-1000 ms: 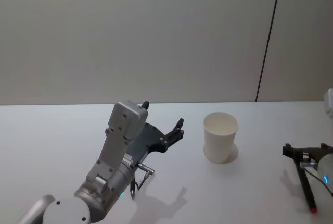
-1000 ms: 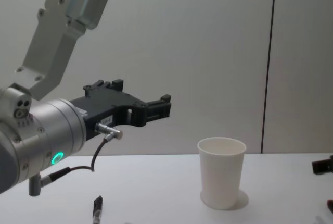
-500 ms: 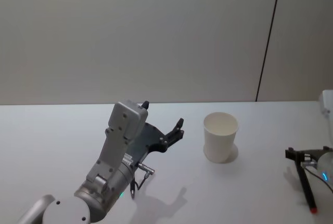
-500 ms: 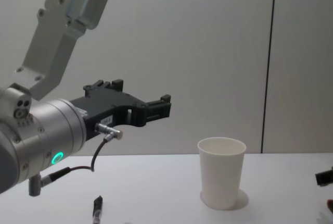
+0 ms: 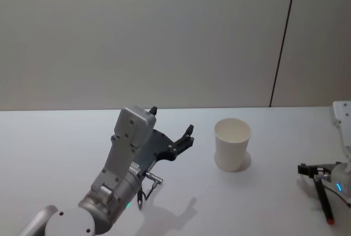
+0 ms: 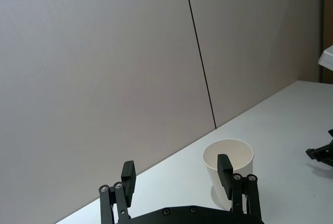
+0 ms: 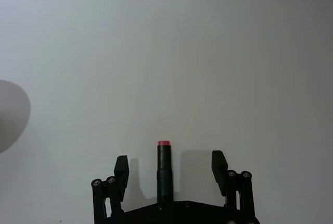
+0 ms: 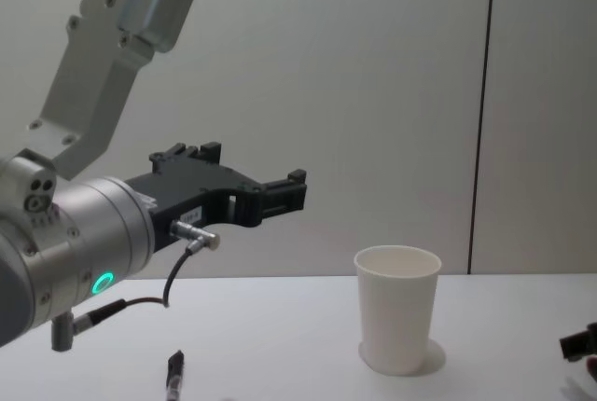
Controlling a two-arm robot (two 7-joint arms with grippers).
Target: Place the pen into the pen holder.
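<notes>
Pen (image 7: 164,174), black with a pink end, lies flat at the near right, well apart from the paper cup (image 5: 232,145), under the right gripper (image 7: 169,161), which is spread and empty; light, stiff, likely to roll, so pinch mid-barrel. Left gripper (image 6: 176,166) hovers unclenched left of the cup

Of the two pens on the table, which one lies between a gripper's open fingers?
The black pen with the pink end, which the right gripper straddles. The other pen lies under the left arm, well below the left gripper.
</notes>
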